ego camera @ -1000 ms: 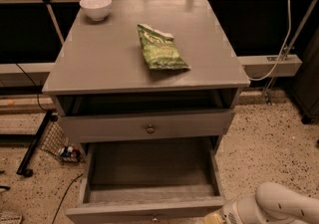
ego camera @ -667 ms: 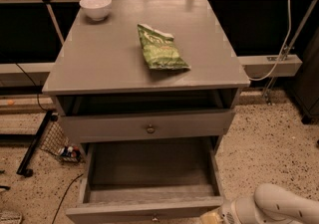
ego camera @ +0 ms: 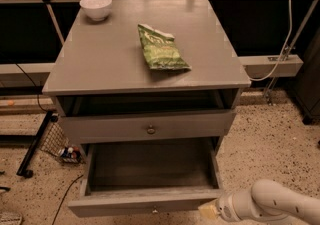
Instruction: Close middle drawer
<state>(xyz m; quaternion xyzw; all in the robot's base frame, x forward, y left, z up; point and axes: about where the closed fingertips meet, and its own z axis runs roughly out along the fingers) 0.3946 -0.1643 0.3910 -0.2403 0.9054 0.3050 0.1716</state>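
The grey cabinet (ego camera: 125,54) has its middle drawer (ego camera: 145,203) pulled far out, low in the camera view. The drawer is empty inside, and a small knob (ego camera: 154,211) shows at the centre of its front. The top drawer (ego camera: 147,126), above it, stands slightly open and has a round knob (ego camera: 150,129). My gripper (ego camera: 209,211), at the end of the white arm (ego camera: 270,204), is at the bottom right. It is right at the right end of the middle drawer's front. The lowest drawer is hidden.
A white bowl (ego camera: 96,6) sits at the back left of the cabinet top and a green chip bag (ego camera: 161,49) lies near its middle. A black wire stand (ego camera: 42,141) and clutter sit on the speckled floor at the left. A rail with cables runs behind.
My arm has moved a little to the left, bringing the gripper up to the right end of the middle drawer's front. The drawer has moved in slightly.
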